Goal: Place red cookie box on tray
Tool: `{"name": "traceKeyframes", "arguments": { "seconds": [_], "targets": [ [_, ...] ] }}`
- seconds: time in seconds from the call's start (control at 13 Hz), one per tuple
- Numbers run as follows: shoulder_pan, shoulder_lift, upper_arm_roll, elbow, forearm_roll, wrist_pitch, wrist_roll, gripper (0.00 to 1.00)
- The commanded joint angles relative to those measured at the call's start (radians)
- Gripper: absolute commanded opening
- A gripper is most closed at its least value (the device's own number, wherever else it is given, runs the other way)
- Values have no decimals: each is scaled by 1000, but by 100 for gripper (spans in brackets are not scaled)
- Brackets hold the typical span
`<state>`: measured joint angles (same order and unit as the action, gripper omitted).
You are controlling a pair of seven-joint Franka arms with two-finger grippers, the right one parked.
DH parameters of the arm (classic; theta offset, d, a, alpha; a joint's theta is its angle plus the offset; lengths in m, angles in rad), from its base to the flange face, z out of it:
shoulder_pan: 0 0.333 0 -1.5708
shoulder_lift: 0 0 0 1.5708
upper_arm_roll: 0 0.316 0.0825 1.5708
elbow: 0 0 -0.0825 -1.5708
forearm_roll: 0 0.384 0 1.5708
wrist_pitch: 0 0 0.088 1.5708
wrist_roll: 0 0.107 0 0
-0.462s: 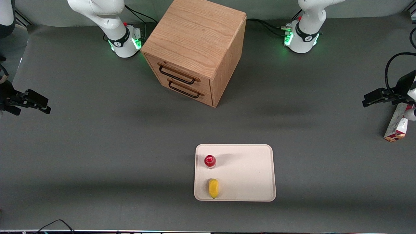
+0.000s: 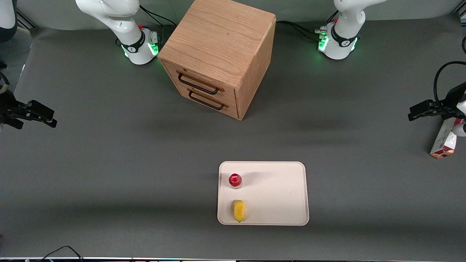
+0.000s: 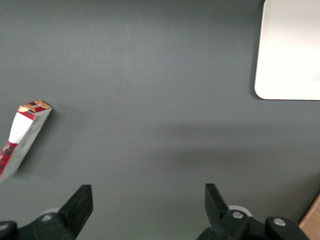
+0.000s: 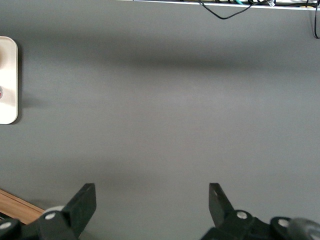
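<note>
- White left arm point(image 2: 347, 22), green-lit base ring, black cables trailing, upper right of the front view.
- Black gripper point(image 3: 147, 205): two wedge-shaped fingers point(image 3: 80, 202), silver screws.

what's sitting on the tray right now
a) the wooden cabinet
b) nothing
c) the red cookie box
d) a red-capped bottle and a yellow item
d: the front view shows a red-capped bottle and a yellow item on the tray, while the red cookie box stands on the table toward the working arm's end, with the open left end effector above the bare table beside it.
</note>
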<state>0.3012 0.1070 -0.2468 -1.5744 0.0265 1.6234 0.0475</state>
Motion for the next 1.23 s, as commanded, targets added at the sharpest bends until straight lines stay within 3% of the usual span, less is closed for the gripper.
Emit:
{"name": "traceKeyframes", "arguments": {
  "seconds": [0.0, 0.15, 0.46, 0.85, 1.15],
  "targets": [
    [9, 77, 101, 33, 13, 56, 197, 100],
    [12, 132, 211, 30, 13, 133, 459, 100],
    [38, 222, 363, 24, -2, 246, 801, 100],
    [143, 350, 414, -15, -25, 375, 1156, 100],
    [165, 370, 460, -198, -109, 605, 1322, 100]
  ]
}}
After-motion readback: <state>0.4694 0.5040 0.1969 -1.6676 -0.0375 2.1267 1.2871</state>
